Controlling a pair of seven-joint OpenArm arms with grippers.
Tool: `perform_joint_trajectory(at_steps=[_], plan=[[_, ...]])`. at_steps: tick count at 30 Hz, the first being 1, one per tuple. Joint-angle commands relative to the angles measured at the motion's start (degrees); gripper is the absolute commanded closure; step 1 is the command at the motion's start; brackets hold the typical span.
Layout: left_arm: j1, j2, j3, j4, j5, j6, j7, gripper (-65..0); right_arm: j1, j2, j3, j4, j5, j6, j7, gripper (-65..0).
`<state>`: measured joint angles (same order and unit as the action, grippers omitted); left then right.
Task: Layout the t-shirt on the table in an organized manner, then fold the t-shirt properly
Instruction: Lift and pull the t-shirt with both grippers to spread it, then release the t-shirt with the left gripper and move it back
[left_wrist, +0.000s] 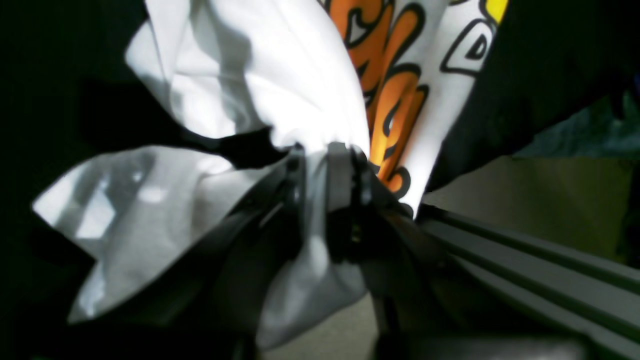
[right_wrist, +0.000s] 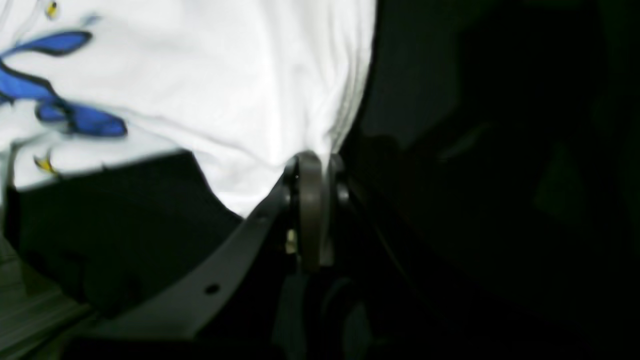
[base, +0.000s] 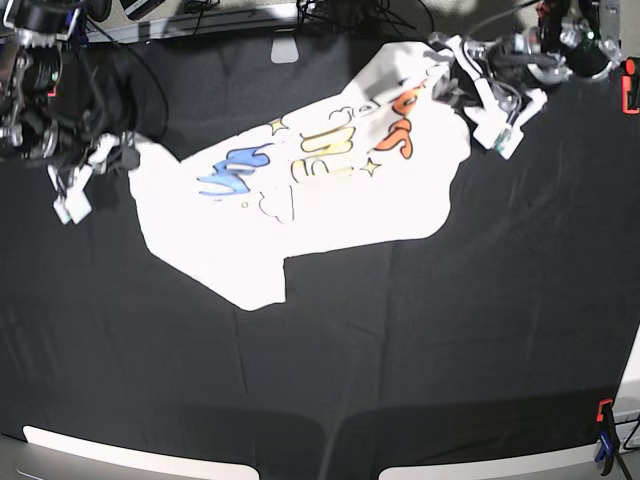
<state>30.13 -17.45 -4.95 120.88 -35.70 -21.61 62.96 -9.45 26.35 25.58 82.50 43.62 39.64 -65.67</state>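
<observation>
T-shirt (base: 320, 190) stretched print-up between both grippers, upper half of the table (base: 400, 340).

Left gripper (base: 462, 62) at about 1 o'clock in the base view: fingers nearly closed, pinching bunched white cloth by the orange lettering (left_wrist: 395, 100). Right gripper (base: 128, 152) at about 10 o'clock: fingers clamped on the shirt's plain white edge, blue lettering (right_wrist: 60, 85) nearby. Print runs blue, yellow, orange across the chest; cartoon letters too warped and blurred to read. Small star and cloud doodles around it. Lower hem sags toward centre, uneven. Red clamp (base: 604, 410) at 4 o'clock corner.
</observation>
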Motion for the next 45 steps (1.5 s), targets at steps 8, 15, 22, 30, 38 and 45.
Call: perform_joint_trajectory(at_steps=[8,15,22,30,38,45], plan=[[1.42,-0.37,-0.26,1.03,-0.76,-0.26,0.39,0.0,-0.72,2.08,10.23,2.62,-1.6,0.36,0.48,0.0],[1.11,-0.37,-0.26,1.03,-0.26,-0.46,-1.68,-23.2,-0.72,2.23,17.57,2.62,-1.36,0.36,0.52,0.0],[0.66,-0.7,-0.26,1.18,0.09,-0.44,-3.26,-44.7,-0.72,2.23,17.92,2.62,-1.42,0.36,2.95,-23.7],[-7.41,-0.79,-0.26,6.38,11.54,1.03,-6.4,-44.7,-0.7,2.21,17.92,2.62,-1.36,0.36,3.56,-23.8],[-12.11,-0.79,-0.26,1.9,15.63,11.93,-8.11,-44.4,-0.7,2.16,17.92,2.62,-0.85,0.36,3.56,-23.8],[-11.87,-0.79,-0.26,-3.06,4.98,8.02,-3.78,-44.4,-0.7,2.16,17.92,2.62,6.67,0.36,3.52,-23.8]])
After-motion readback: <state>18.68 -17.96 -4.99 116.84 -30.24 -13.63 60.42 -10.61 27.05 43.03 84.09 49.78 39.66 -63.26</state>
